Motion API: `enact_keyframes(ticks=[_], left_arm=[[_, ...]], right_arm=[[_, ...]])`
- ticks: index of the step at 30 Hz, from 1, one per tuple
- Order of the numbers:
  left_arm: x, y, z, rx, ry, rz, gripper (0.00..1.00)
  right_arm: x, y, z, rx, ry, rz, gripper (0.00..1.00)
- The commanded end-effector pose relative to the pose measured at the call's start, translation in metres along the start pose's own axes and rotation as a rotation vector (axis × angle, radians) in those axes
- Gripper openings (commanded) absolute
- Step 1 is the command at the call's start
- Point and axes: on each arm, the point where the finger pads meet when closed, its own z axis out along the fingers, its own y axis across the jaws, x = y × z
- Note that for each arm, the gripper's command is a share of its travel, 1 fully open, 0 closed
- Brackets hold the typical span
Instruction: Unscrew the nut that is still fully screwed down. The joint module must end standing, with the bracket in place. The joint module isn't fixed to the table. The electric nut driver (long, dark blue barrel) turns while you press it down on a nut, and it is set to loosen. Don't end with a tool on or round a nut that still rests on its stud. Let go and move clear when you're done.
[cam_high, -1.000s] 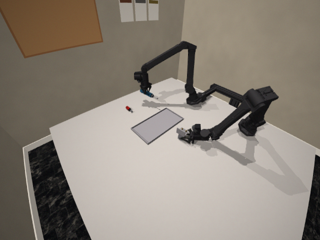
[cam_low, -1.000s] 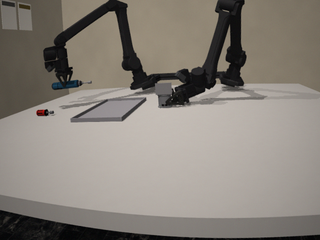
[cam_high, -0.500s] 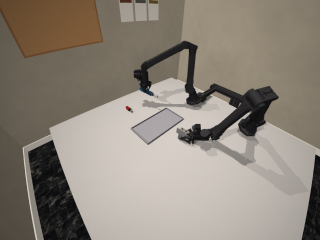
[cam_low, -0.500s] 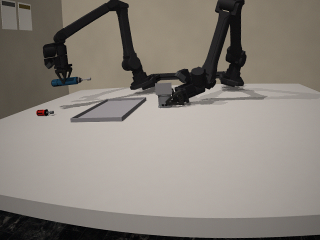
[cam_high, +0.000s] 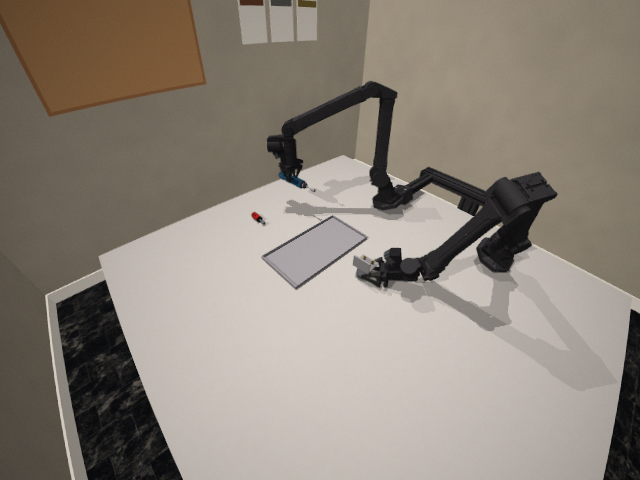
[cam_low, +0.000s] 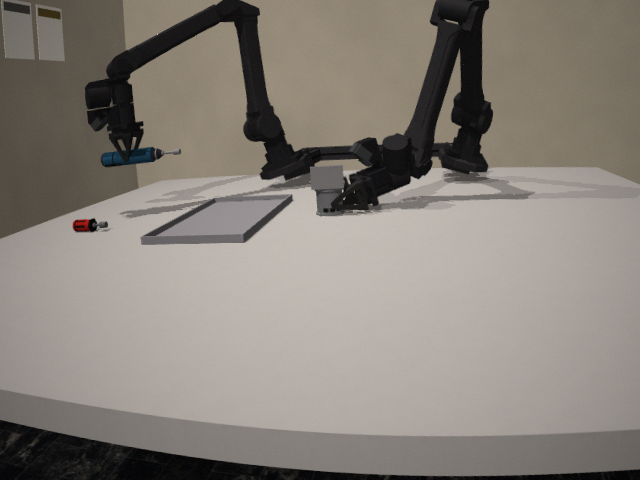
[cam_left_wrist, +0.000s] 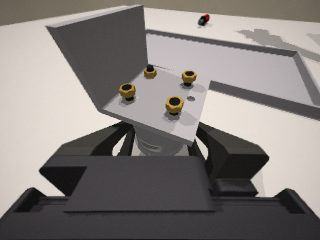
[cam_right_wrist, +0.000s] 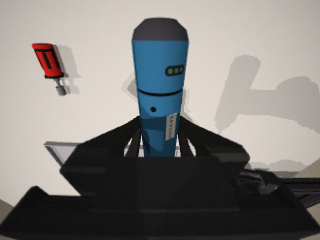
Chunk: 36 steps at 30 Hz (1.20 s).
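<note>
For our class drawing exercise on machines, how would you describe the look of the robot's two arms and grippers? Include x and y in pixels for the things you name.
Both arms are plain matte black, with long bars joined by chunky rounded joints. The left gripper (cam_high: 373, 272) (cam_low: 345, 205) (cam_left_wrist: 160, 119) and right gripper (cam_high: 293, 178) (cam_low: 127, 155) (cam_right_wrist: 159, 120) are dark too, with angular, tapering fingers. No sleeves show.

Top view high, looking down across table; exterior low, nearer tabletop (both catch arms); wrist views close.
</note>
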Motion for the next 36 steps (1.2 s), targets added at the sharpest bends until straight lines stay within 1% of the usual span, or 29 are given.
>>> enact_keyframes(ticks=[1, 8, 36], left_arm=[[-0.007, 0.004, 0.004, -0.007, -0.016, 0.009, 0.59], [-0.007, 0.004, 0.004, -0.007, -0.016, 0.009, 0.59], [-0.007, 0.004, 0.004, -0.007, -0.016, 0.009, 0.59]], right_arm=[[-0.018, 0.018, -0.043, -0.061, -0.063, 0.008, 0.42], [-0.018, 0.018, -0.049, -0.061, -0.063, 0.009, 0.42], [-0.022, 0.021, -0.056, -0.070, -0.074, 0.011, 0.42]])
